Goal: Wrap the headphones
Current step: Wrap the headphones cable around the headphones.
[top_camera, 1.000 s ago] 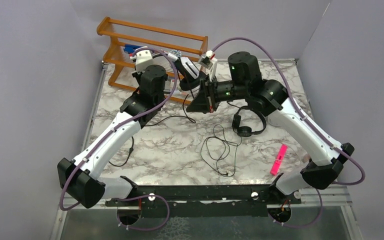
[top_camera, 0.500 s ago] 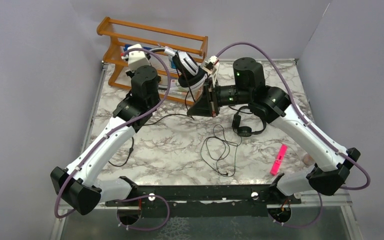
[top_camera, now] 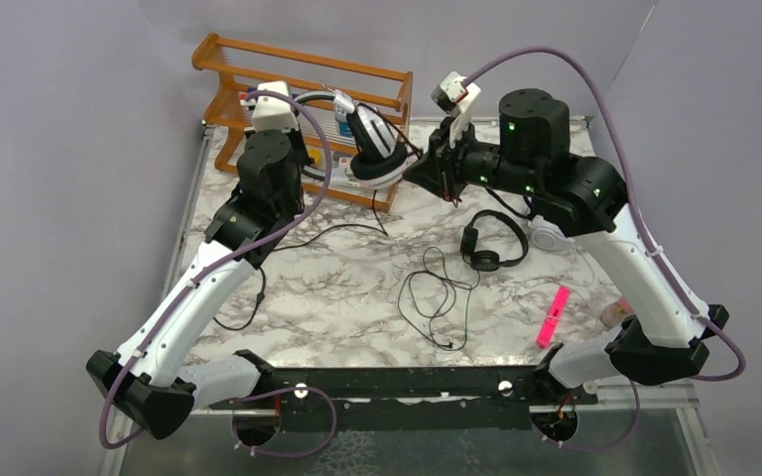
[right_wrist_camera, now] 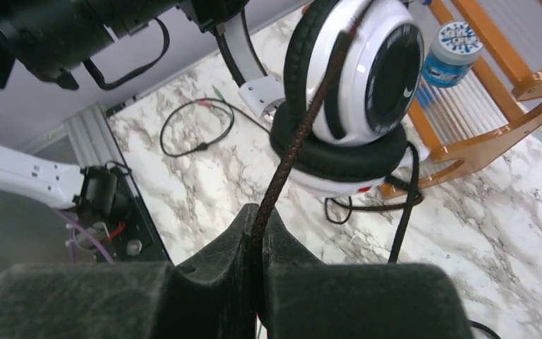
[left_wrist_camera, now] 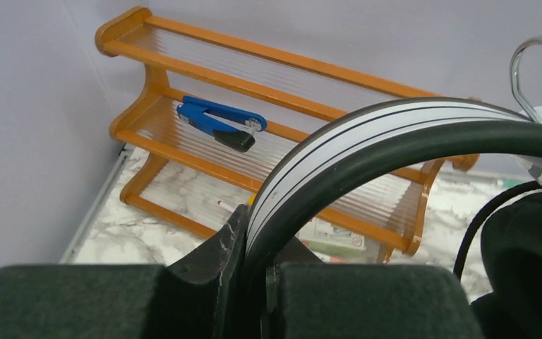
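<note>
Orange-brown wood makes up the slatted rack [top_camera: 258,74] at the far left corner of the marbled desk [top_camera: 337,297]. A blue clip [left_wrist_camera: 219,121] lies on its lower shelf.

Just right of it, the left pincer [left_wrist_camera: 254,247] is clamped on the headband of the white headphones with black ear pads [top_camera: 372,144], the band wedged between its two fingers. These headphones are held up by the far edge, over the right end of the rack as seen from above; whether they touch it cannot be told. Their long axis runs roughly along that far edge, with the band arching left into the left pincer and the two ear cups pointing right and toward the near edge. In the right wrist view one cup stands with its white shell facing the camera, and the other lies beneath it, pad up.

The braided cord [right_wrist_camera: 303,134] runs taut from across the upright cup down into the right pincer [right_wrist_camera: 260,233], which is closed tight on it just right of the cups.

Further right and nearer, the all-black headphones [top_camera: 484,261] lie flat on the desk. A thin loose cord [top_camera: 437,297] is looped to their left. A white ear cup [top_camera: 548,236] shows beside them, mostly hidden under the right arm. A pink marker [top_camera: 553,315] lies near the right edge.
</note>
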`<control>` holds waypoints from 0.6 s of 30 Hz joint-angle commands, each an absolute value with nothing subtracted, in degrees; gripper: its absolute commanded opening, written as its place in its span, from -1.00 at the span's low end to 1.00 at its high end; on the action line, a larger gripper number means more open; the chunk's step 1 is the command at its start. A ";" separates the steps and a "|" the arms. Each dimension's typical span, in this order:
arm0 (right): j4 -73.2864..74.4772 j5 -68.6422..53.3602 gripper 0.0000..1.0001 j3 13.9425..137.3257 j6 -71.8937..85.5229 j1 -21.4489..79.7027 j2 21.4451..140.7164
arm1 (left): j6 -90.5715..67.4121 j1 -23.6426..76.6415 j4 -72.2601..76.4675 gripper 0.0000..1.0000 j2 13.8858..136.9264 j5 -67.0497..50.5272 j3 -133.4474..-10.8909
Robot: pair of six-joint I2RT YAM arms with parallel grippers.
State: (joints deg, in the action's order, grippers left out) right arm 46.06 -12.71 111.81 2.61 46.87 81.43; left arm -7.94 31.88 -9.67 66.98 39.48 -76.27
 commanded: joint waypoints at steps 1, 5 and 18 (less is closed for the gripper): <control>52.66 -17.64 -0.82 111.89 -3.62 47.69 82.60 | 3.50 31.82 -2.65 -1.00 62.72 34.39 -74.46; 51.08 -22.50 -0.82 108.88 -4.74 52.00 83.09 | 5.27 31.82 -2.84 -1.00 63.46 36.69 -75.67; 47.17 6.03 -0.64 107.13 -0.22 53.79 79.79 | 6.30 31.82 -10.63 -1.00 64.71 24.37 -74.15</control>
